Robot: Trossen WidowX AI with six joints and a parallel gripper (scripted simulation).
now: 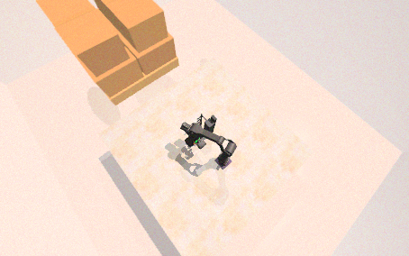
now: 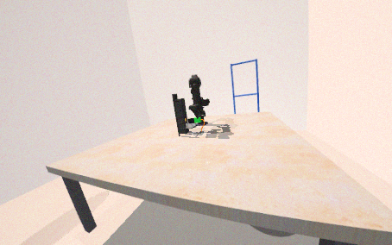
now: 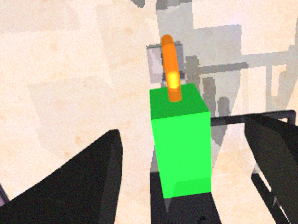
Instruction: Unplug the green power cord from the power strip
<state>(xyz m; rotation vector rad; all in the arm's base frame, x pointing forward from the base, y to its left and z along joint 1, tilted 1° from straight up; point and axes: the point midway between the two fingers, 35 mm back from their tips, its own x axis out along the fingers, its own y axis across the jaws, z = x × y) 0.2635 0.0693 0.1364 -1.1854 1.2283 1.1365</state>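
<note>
My gripper [image 3: 182, 131] stands apart around the green plug [image 3: 180, 139], gripping nothing; lifting away carelessly, I risk snagging its orange cord [image 3: 170, 66].

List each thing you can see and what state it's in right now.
End effector: open, fingers apart on either side of the plug, not gripping it.
Green plug: between the fingers, whether it is out of the strip cannot be told.
Orange cord: attached to the plug, curving away.
Power strip: standing upright on the table.
</note>
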